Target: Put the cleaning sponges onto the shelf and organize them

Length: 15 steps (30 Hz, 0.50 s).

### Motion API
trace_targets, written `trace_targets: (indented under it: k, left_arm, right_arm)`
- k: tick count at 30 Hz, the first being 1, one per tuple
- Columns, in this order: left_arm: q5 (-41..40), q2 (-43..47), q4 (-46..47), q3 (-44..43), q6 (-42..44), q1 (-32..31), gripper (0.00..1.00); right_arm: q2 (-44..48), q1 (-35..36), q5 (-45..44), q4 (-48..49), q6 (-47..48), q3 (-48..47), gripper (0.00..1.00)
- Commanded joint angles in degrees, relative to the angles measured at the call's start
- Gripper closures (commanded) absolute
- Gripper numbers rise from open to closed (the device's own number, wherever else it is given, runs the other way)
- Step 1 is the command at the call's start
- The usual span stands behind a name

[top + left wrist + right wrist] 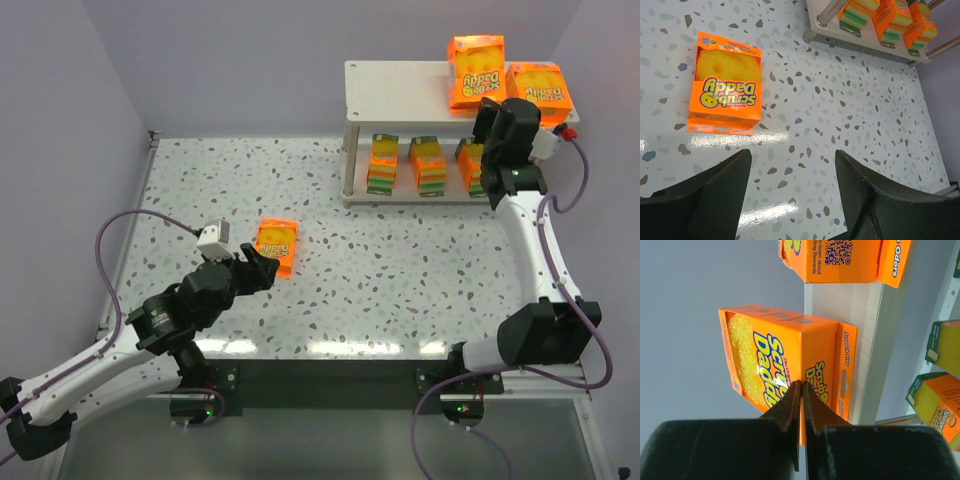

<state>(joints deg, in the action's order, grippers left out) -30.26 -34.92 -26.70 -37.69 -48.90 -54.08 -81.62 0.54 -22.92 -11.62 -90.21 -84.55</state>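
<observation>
Your left gripper hung spread wide with nothing between its fingers, just below the flat pack in the upper left of its wrist view. That pack lay face up on the table, well apart from the shelf. Closing from there would likely have caught only air. A low approach could have shoved the pack along the glossy top instead of lifting it.

Your right gripper was pressed together, its tips against the lower edge of the upright pack, which stood on the top board in the upper right of the overhead view. It looked to be close to the board's front edge. A nudge, or a snag as you pulled away, would probably have tipped it off or into the neighbour just beside it.

You could not tell whether a cardboard flap was nipped between those tips. Of the three lower packs, the rightmost sat partly behind the arm. The neighbour was cut off at the top of the right wrist view.
</observation>
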Motion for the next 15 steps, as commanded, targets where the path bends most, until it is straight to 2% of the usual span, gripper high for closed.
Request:
trace_targets:
  k: [1,12,15]
  left_arm:
    - [-1.2,-0.06,-0.2,-0.01,-0.49,0.03,0.27]
    - [-1.12,-0.42,-0.37,-0.1,-0.93,0.03,0.27]
    - [-1.2,-0.24,-0.46,-0.1,-1.1,0.03,0.27]
  right_arm:
    - [1.38,-0.1,0.42,-1.74,-1.1,-2.02,1.0]
    - [2.96,-0.18,0.51,-3.06,-1.37,-2.02,1.0]
    - [4.1,-0.18,0.42,-3.41,-1.11,-1.76,0.92]
